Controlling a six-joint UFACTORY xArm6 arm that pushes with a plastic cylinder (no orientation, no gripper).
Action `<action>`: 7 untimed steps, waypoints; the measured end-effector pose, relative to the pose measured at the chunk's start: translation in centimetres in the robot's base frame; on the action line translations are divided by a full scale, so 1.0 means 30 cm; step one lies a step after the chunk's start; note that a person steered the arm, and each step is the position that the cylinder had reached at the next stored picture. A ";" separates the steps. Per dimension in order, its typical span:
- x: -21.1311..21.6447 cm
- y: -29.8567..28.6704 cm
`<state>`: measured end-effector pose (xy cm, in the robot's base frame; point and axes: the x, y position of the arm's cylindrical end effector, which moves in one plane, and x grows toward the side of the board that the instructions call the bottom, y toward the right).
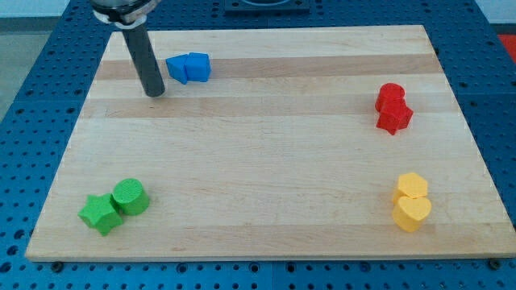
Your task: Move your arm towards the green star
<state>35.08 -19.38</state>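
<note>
Eight blocks sit in four pairs on our wooden board (266,161), one pair near each corner. The green star (100,213) lies at the view's bottom left: a bright green, blunt-pointed star lying flat, with darker side walls showing. It touches a green cylinder (130,196) just to its upper right.

We have no pincer to open or shut, only our rod, and it holds nothing. My tip (155,93) rests on the board near the view's top left, well apart from the green star, which lies far below it in the view. Just to the tip's right sit two blue blocks (189,68), pressed together; we cannot make out their shapes for certain.

At the view's right, two red blocks (393,108) sit touching, the lower one star-like. Below them, near the bottom right, two yellow blocks (412,201) touch, the lower one heart-shaped.
</note>
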 end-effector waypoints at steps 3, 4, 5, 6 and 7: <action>0.158 -0.018; 0.336 -0.160; 0.513 -0.327; 0.562 -0.371; 0.618 -0.371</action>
<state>53.61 -30.49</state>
